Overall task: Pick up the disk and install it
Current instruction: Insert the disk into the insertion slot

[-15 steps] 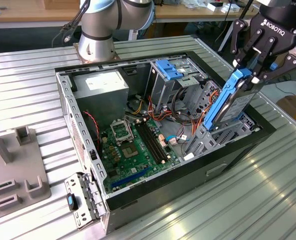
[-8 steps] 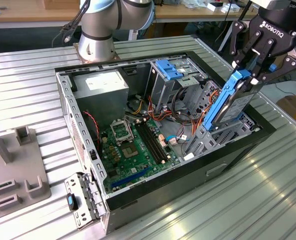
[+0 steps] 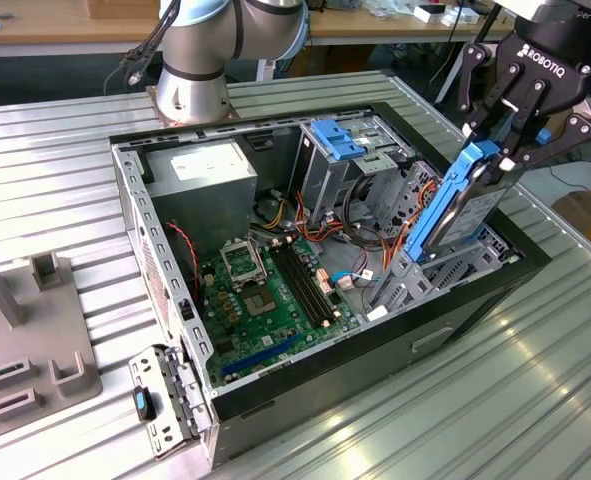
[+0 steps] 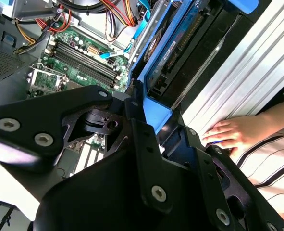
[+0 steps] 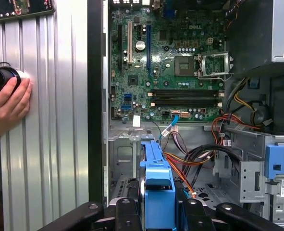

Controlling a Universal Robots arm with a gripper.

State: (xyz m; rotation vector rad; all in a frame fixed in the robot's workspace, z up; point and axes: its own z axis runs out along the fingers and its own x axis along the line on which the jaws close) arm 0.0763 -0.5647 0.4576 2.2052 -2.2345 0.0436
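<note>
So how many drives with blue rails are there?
1. The black rectangular hard drive with blue plastic side rails stands on end in the gripper, over the black computer case at the exterior view's right. Others may be hidden.

The table [image 3: 535, 400] is ribbed metal with a dull silver sheen. The computer case [image 3: 138, 210] is bare grey sheet metal — matt, punched with holes along its side wall. The disk [image 3: 453, 215] shows a dark slab in smooth, bright blue plastic rails. The gripper [image 3: 495, 148] looks matt black, its screw heads shiny in the second wrist view. The sleeve [image 4: 276, 156] is striped cloth.
</note>
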